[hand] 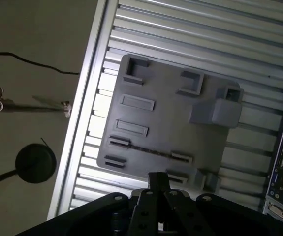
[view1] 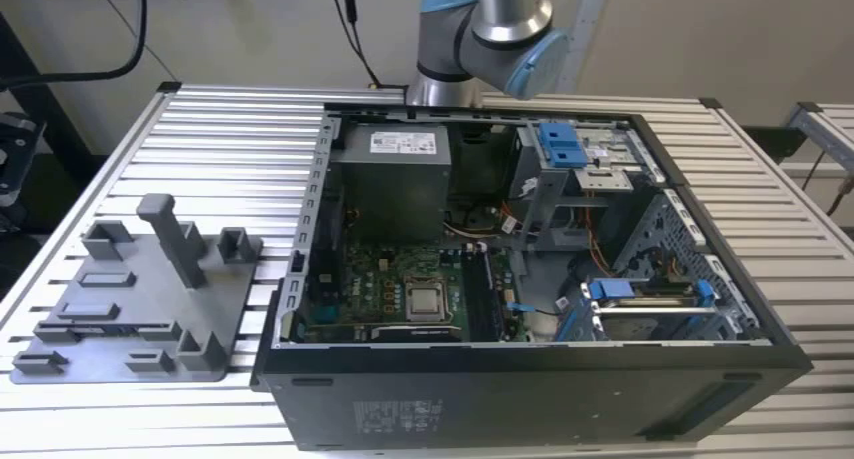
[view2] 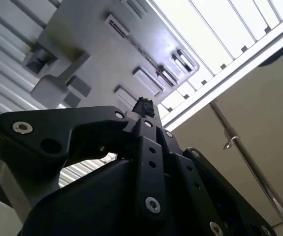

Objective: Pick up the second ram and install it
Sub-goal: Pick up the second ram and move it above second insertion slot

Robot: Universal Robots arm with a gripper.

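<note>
Two fingers (view2: 142, 105) of the gripper (hand: 158, 179) sit pressed together, tips meeting w/ no gap you can see & nothing between them: closed on air, touching nothing.

Beyond the tips in both wrist views you get the grey fixture tray (hand: 166, 123), well apart from the gripper. In the first wrist view the tips line up over the tray's edge, near a pair of slotted holders (hand: 179, 158). A thin dark line runs from holder to holder. That looks like something on edge. The tall post (hand: 215, 112) stands at the tray's far side from those holders.

The second ram (view1: 478, 294): the best match is the long, narrow dark stick on edge between the two slotted holders, on the grey tray. It's outside the case, at the exterior view's left. You can't see a label face. That puts it well apart from the fingers, since the tray lies well below them.

Further out, tray & case both rest on the slatted metal table (view1: 227, 129), the case open on top w/ the PSU (view1: 394, 169) at its far end. The arm (view1: 487, 24) rises behind the case at the table's far edge.
</note>
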